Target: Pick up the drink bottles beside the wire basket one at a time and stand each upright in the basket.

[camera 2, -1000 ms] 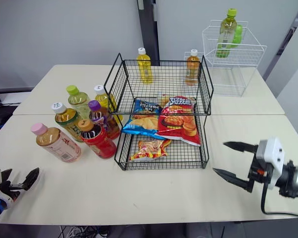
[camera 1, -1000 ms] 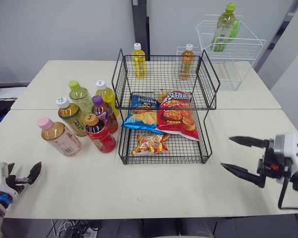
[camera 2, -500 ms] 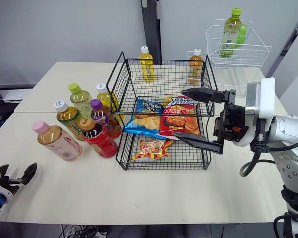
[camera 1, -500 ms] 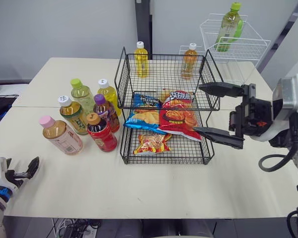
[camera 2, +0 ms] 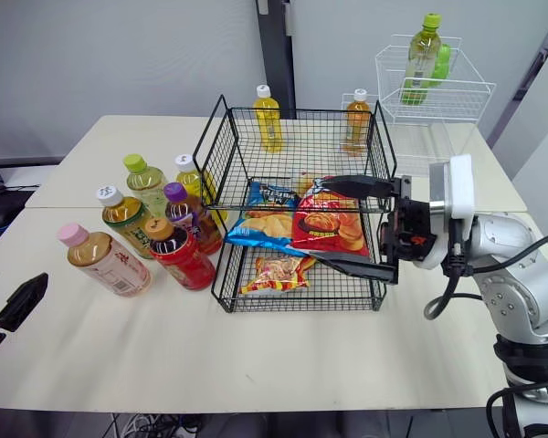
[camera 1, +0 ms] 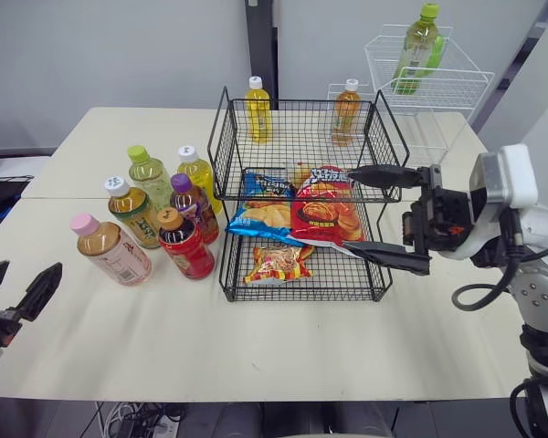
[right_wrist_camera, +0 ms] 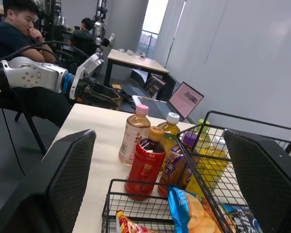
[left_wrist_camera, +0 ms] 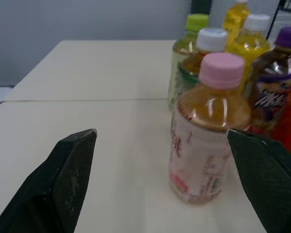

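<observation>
Just six bottles beside basket

Six capped drink bottles stand upright, clustered on the bench just left of the black two-tier wire basket, the pink-capped bottle nearest. A yellow bottle and an amber bottle stand upright on the bench behind the basket.

R arm white/grey, blk cable, blk fingers.
</observation>
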You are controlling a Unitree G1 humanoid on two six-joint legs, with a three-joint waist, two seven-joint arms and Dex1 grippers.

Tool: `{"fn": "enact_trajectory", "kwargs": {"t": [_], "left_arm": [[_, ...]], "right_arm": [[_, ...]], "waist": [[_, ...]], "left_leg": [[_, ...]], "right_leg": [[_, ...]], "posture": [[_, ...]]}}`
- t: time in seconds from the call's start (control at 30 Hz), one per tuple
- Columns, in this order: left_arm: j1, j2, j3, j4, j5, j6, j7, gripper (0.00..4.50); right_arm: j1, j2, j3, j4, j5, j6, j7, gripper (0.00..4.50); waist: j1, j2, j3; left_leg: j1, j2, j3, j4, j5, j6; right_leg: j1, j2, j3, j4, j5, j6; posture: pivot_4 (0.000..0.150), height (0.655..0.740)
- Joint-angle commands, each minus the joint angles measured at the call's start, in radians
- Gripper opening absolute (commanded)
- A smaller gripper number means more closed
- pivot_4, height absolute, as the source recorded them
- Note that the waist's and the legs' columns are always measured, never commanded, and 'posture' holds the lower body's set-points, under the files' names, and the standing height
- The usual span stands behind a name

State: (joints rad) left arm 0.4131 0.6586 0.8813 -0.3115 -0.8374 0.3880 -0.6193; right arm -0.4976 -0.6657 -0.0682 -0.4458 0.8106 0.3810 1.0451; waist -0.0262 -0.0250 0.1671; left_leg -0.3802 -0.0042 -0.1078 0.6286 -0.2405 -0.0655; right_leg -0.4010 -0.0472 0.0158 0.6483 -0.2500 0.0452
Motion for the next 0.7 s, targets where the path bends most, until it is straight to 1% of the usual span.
{"fn": "enact_trajectory", "kwargs": {"t": [0.03,0.1,0.27,0.6,0.7], "left_arm": [[-0.002,0.014,0.037,-0.099,-0.057,0.044,0.028,4.46],[-0.018,0.020,0.033,-0.119,-0.061,0.059,0.048,4.46],[-0.096,0.040,-0.017,-0.099,0.003,0.058,0.085,4.46],[-0.248,0.098,-0.148,0.007,0.115,0.073,0.081,4.46],[-0.269,0.104,-0.176,0.027,0.149,0.065,0.061,4.46]], "right_arm": [[-0.026,0.016,0.007,0.012,-0.012,-0.028,0.028,4.50],[-0.032,0.025,0.012,0.020,-0.017,-0.031,0.036,4.50],[-0.046,0.047,0.016,0.022,-0.025,-0.025,0.031,4.50],[-0.031,0.054,0.012,-0.030,-0.036,-0.005,-0.014,4.50],[-0.030,0.052,0.011,-0.041,-0.033,0.002,-0.027,4.50]], "waist": [[-0.001,0.000,0.000],[-0.001,0.000,0.000],[0.000,0.000,0.000],[-0.002,0.000,0.000],[-0.002,0.000,0.000]], "left_leg": [[0.000,0.000,0.000,0.000,0.000,0.000],[0.000,0.000,0.000,0.000,0.000,0.000],[0.000,0.001,0.000,0.000,0.000,0.000],[-0.001,0.001,0.000,0.000,0.000,0.000],[-0.001,0.001,0.000,0.000,0.000,0.000]], "right_leg": [[0.000,0.000,0.000,0.000,0.000,0.000],[0.000,0.001,0.000,0.000,0.000,0.000],[0.000,0.002,0.001,0.000,0.000,-0.001],[-0.002,0.003,0.001,0.000,0.001,-0.002],[-0.002,0.003,0.001,0.000,0.001,-0.002]], "posture": [[0.150,0.7400],[0.150,0.7400],[0.150,0.7400],[0.150,0.7400],[0.150,0.7400]]}}
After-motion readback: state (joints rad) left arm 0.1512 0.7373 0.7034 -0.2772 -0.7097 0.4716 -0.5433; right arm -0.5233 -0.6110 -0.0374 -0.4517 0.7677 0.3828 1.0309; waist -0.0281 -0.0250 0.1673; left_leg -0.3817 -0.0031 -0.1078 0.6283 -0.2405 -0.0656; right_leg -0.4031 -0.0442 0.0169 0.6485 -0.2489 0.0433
